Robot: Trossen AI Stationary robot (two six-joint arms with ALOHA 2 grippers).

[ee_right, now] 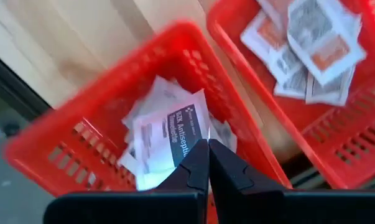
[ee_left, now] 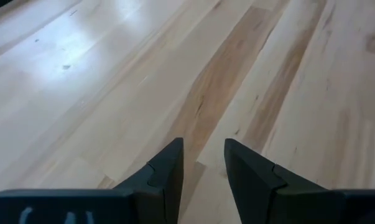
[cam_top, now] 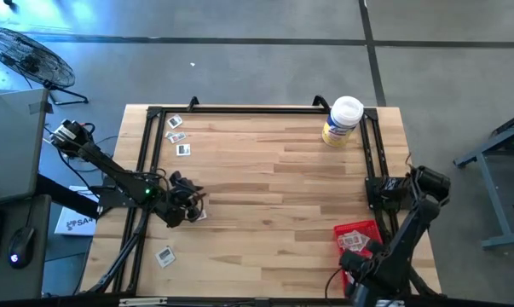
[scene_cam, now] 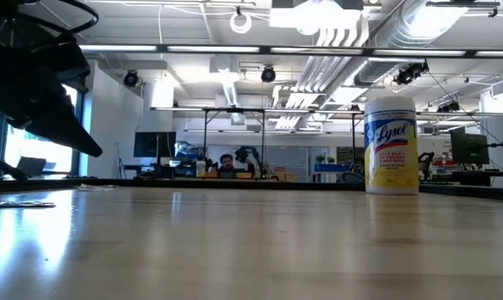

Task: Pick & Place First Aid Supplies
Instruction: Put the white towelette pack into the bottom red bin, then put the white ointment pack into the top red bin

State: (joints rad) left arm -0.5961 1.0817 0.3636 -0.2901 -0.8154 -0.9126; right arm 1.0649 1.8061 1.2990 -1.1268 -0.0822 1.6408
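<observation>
My right gripper (ee_right: 207, 148) points down over a red tray (ee_right: 63, 149) at the table's near right. It is shut on a white packet with dark print (ee_right: 171, 134). More packets lie in that tray and in a second red tray (ee_right: 355, 134) beside it. My left gripper (ee_left: 203, 163) is open over bare wood at the table's left (cam_top: 188, 205), with nothing between its fingers. A packet (cam_top: 200, 215) lies flat on the table beside it. Three packets (cam_top: 178, 136) lie flat at the far left and one (cam_top: 164, 256) at the near left. My right gripper pinches the printed packet by one edge (ee_right: 198, 138) between its two shut fingertips, coming from above and pointing down. The packet spreads out below the fingers over the other packets in the red tray. I cannot tell whether it touches them.
A yellow white-lidded wipes jar (cam_top: 342, 119) (scene_cam: 391, 146) stands at the far right. A black frame (cam_top: 239, 109) runs along the table's far, left and right edges. The middle of the table (cam_top: 274, 188) is bare wood. One red tray (cam_top: 359, 234) shows beside the right arm.
</observation>
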